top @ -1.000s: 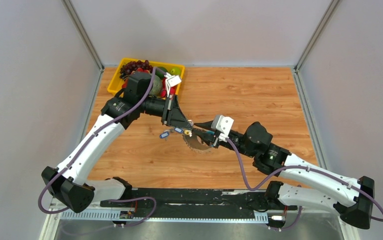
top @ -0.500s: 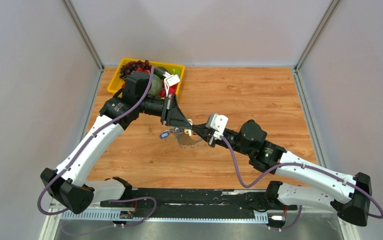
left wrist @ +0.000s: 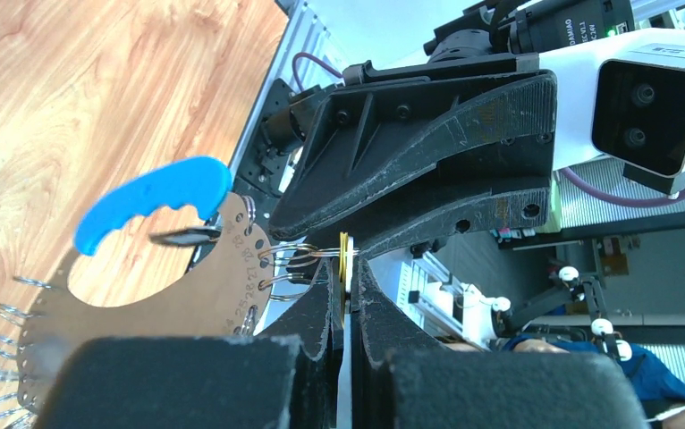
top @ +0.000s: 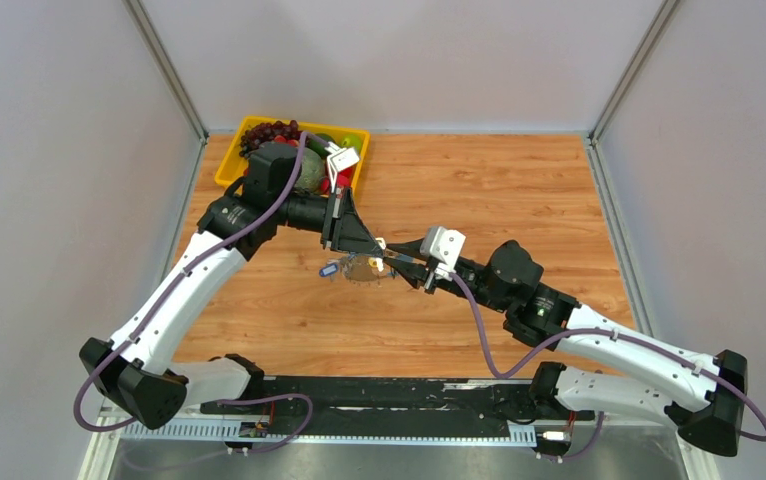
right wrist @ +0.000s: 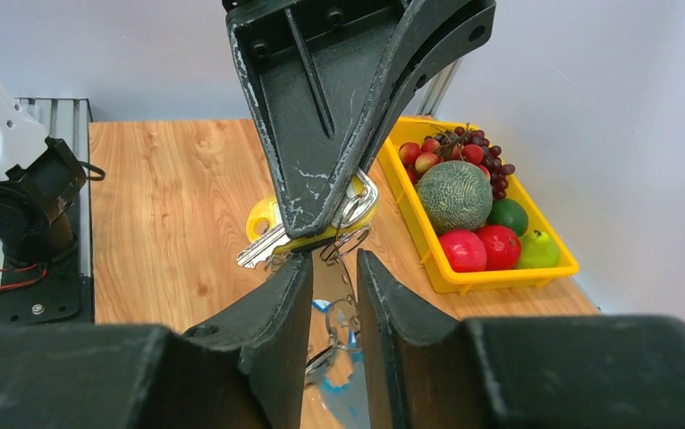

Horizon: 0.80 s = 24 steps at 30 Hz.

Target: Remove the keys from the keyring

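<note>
The keyring (top: 364, 270) hangs from left tool (top: 378, 246), beside right tool (top: 399, 258).

Your work surface is a wooden table (top: 519, 190) with light-brown grain running left to right. Plain pale grey walls (top: 409, 60) enclose it at the back and on both sides. Aluminium posts (top: 165, 65) stand at the two rear corners. Lighting is even and diffuse.

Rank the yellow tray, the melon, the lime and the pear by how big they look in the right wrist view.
1. yellow tray
2. melon
3. lime and pear: these two look about alike, so I will not rank one over the other.
</note>
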Motion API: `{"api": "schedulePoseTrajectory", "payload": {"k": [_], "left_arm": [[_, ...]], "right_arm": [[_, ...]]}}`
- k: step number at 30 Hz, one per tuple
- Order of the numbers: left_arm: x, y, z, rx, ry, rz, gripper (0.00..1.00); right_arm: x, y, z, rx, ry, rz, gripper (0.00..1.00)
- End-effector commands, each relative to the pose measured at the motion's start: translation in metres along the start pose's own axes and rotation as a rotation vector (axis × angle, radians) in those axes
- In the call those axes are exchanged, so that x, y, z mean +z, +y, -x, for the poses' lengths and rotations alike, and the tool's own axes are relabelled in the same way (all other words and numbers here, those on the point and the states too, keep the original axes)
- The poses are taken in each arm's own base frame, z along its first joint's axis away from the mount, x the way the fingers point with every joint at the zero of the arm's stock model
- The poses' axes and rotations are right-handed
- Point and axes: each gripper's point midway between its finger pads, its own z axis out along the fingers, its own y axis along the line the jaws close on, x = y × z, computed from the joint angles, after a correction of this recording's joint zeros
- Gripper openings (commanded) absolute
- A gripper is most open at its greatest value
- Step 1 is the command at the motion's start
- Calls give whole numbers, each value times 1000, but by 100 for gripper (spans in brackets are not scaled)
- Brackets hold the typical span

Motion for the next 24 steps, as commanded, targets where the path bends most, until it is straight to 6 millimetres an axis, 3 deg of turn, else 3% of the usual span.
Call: {"api": "schedulePoseTrajectory", "payload": {"k": [1, 24], "left_arm": [[-7, -24, 8, 80, -31, -38, 0], [-9, -30, 10, 91, -41, -48, 0]], "right_arm": [[-3, -8, 30, -5, -85, -26, 30], [-13, -10, 32, 8, -101, -48, 27]]}}
